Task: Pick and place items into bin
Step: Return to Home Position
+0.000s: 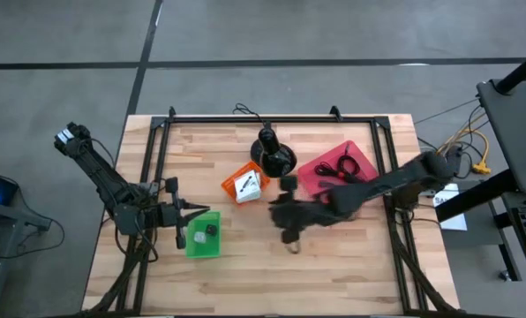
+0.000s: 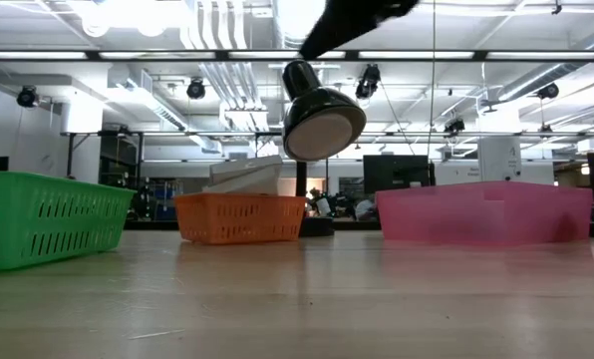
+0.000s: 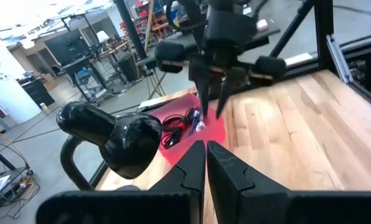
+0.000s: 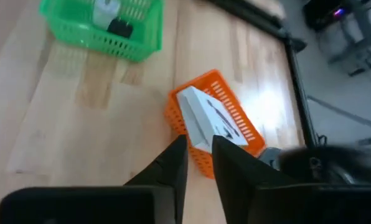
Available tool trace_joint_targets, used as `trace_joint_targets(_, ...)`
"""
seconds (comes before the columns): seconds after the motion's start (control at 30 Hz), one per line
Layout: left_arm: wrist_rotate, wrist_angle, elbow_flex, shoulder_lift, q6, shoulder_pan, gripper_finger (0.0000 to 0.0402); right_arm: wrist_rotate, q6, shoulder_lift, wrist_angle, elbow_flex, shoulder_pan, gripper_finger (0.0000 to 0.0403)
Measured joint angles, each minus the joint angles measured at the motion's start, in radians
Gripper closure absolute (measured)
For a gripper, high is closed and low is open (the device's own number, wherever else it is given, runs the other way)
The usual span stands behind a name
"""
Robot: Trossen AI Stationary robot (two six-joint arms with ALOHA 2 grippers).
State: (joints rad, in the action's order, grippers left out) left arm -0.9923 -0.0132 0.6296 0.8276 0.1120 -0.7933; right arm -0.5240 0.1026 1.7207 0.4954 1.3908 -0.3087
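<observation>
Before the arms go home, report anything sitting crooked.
The white box in the orange bin lies tilted, poking above the rim rather than flat inside. The right gripper hovers open near it. Nothing else stands out.

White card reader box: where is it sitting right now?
In the high view the white card reader box lies in the orange bin near the table's middle, beside the black stand, left of the pink bin.

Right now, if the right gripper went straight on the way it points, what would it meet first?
Probably the orange mesh plastic bin, at the near wall below the white printed box lying in it. The right gripper is aimed there, though depth is unclear.
</observation>
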Motion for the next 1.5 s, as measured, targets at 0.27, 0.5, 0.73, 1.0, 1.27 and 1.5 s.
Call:
trace_joint_targets(0.27,0.140,0.087,-0.053,0.003,0.021,0.057,0.0401,-0.139,-0.044,-0.369,-0.428,-0.510,-0.048,0.0369)
trace_joint_targets(0.5,0.278,0.233,-0.098,0.003,0.187,0.192,0.0401,-0.042,0.049,-0.604,-0.798,-0.833,-0.057,0.0371)
trace_joint_targets(0.73,0.552,0.241,-0.113,-0.035,0.233,0.439,0.0401,0.031,0.089,-0.772,-0.967,-1.046,0.001,0.0379)
trace_joint_targets(1.0,0.760,0.218,-0.136,-0.116,0.224,0.706,0.0401,0.031,0.135,-0.881,-1.066,-1.154,0.014,0.0394)
trace_joint_targets(1.27,0.808,0.167,-0.288,-0.300,0.104,0.698,0.0401,0.027,0.072,-0.914,-1.049,-1.201,0.015,0.0394)
trace_joint_targets(1.5,0.810,0.188,-0.453,-0.473,0.112,0.669,0.0401,0.027,-0.022,-0.936,-0.960,-1.211,0.014,0.0394)
